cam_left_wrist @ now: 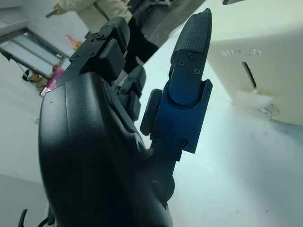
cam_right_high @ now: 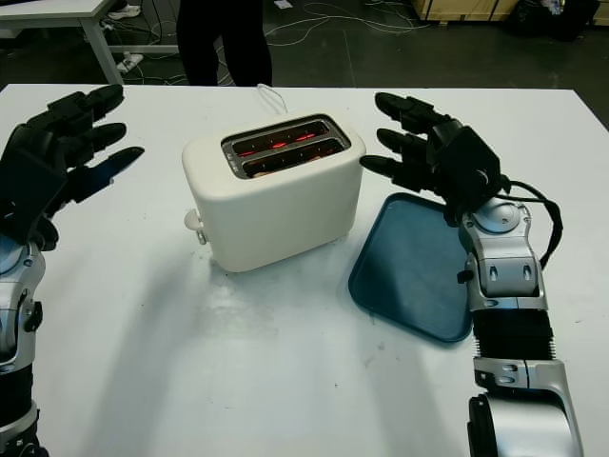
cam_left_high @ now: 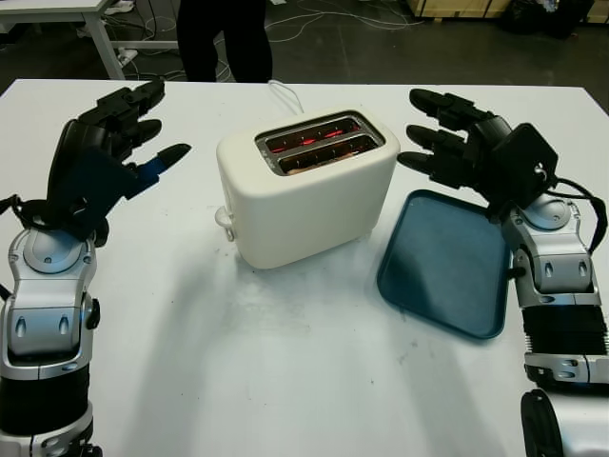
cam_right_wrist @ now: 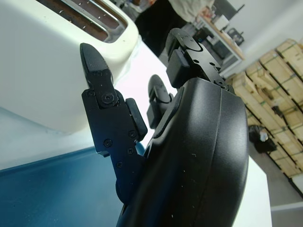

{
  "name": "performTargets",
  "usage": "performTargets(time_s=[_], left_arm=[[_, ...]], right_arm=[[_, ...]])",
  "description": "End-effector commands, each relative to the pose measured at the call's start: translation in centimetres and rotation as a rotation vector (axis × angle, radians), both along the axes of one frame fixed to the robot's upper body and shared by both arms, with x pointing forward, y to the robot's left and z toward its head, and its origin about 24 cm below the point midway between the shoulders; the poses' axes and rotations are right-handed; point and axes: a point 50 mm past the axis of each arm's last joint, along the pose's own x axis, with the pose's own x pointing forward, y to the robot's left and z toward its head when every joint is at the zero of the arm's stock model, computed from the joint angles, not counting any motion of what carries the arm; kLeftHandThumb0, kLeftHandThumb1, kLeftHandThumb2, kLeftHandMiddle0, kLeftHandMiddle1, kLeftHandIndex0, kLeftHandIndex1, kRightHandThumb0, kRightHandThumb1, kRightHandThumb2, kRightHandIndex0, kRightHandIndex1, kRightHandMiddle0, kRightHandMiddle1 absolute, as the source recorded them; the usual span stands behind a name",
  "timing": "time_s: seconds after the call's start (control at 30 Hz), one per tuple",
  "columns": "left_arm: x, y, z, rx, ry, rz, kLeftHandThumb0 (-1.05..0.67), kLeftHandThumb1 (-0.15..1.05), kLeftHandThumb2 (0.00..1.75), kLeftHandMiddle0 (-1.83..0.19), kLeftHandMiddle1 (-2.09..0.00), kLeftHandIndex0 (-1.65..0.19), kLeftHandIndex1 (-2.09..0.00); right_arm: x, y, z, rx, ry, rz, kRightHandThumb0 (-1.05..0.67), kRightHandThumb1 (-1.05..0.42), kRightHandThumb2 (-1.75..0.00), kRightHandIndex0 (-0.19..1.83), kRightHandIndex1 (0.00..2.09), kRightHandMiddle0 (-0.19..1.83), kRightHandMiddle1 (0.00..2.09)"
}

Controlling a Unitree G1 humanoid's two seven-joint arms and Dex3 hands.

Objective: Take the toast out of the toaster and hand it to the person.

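Observation:
A cream toaster (cam_left_high: pixel 304 195) stands in the middle of the white table, its two slots (cam_left_high: pixel 319 143) glowing red inside. Its lever (cam_left_high: pixel 225 221) sticks out on the near left side. No toast rises above the slots; what lies inside them I cannot make out. My left hand (cam_left_high: pixel 133 133) is raised to the left of the toaster, open and holding nothing. My right hand (cam_left_high: pixel 442 138) is raised to the right of the toaster, above the far edge of the tray, also open. A person (cam_left_high: pixel 224 38) in dark trousers stands behind the table's far edge.
A dark blue tray (cam_left_high: pixel 442 262) lies flat on the table to the right of the toaster. The toaster's white cord (cam_left_high: pixel 284 95) runs toward the far edge. Another table (cam_left_high: pixel 57 14) and wooden pallets (cam_right_wrist: pixel 270 99) stand beyond.

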Motion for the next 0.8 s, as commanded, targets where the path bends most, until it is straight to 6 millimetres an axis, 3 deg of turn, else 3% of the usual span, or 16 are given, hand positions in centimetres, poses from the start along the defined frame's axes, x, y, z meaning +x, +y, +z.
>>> performTargets(time_s=[0.0,0.77], left_arm=[[-0.14,0.14,0.0,-0.003,-0.007,0.008,-0.63,0.92,0.11,-0.41,-0.27,-0.48,0.0],[-0.09,0.09,0.01,-0.006,-0.007,0.009,-0.63,0.92,0.11,-0.42,-0.26,-0.48,0.0]], right_arm=[[0.11,0.08,0.56,0.003,-0.029,0.008,-0.34,-0.83,0.0,0.43,0.01,0.4,0.0],[0.12,0.13,0.64,-0.005,-0.029,0.007,-0.36,-0.82,0.0,0.44,0.01,0.4,0.0]])
